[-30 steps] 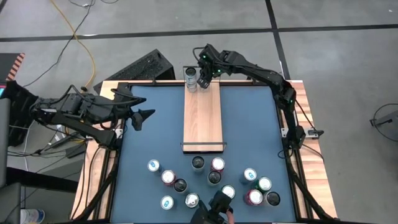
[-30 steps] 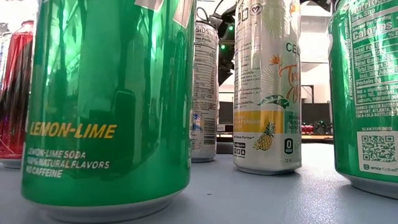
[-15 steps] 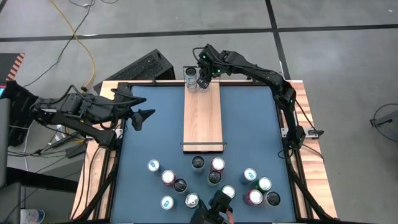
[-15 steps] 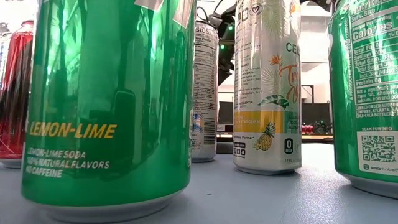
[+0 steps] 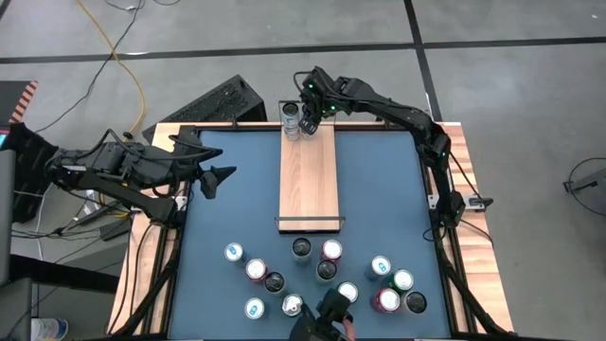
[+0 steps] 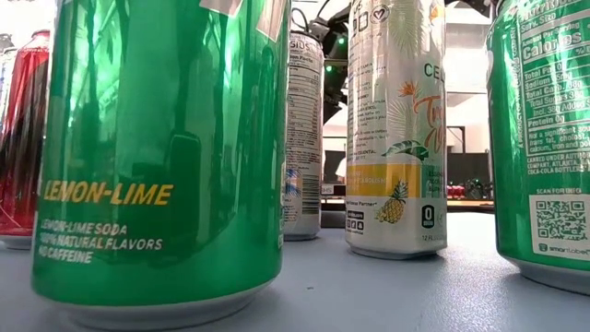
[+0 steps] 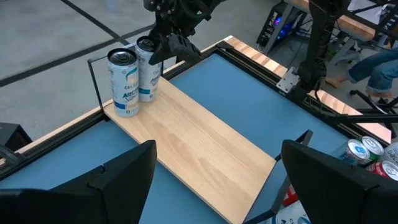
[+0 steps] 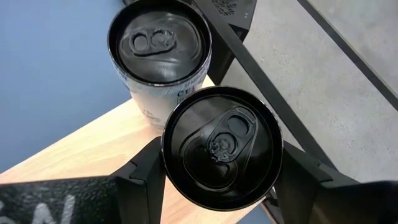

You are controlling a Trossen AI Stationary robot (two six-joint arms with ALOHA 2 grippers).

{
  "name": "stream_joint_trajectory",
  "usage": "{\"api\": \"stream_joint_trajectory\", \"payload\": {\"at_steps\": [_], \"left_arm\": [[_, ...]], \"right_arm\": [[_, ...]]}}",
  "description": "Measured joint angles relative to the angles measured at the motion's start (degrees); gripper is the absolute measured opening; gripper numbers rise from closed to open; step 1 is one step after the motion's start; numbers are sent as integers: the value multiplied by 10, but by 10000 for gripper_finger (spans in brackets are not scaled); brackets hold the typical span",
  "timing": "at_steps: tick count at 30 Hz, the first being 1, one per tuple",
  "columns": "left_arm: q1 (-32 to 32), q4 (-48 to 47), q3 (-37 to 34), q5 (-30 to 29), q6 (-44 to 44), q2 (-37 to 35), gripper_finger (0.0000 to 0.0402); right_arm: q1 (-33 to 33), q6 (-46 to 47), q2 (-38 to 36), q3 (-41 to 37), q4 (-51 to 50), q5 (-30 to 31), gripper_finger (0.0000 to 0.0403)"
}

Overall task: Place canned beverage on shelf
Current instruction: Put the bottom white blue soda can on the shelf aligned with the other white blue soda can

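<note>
Over shelf point(image 5: 309, 175), right gripper point(image 5: 307, 120) around can point(image 8: 221, 147)

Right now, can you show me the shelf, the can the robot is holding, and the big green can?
shelf point(image 5: 310, 185), high view, bare wood middle.
held can point(image 8: 222, 145), right wrist view, black lid.
green can point(image 6: 166, 138), low view, its side.

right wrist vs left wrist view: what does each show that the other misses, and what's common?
Only the right wrist view: the black lids and pull tabs of both cans from above, with the right gripper's fingers at either side of the nearer can.

Only the left wrist view: the full length of the shelf, its black wire rail at the far end, the right arm reaching down, spare cans at the table edge, and the left gripper open over the table.

Both: two cans side by side at the shelf's far end, including the second can.
</note>
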Motion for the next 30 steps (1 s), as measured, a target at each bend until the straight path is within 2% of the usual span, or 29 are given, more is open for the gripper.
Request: {"api": "stream_joint_trajectory", "payload": {"at_steps": [10, 30], "left_arm": [[0, 0, 0, 0, 0, 0, 332], [0, 0, 0, 1, 3, 0, 332]], "right_arm": [[4, -6, 17, 2, 1, 1, 221], [3, -15, 18, 8, -13, -26, 270]]}}
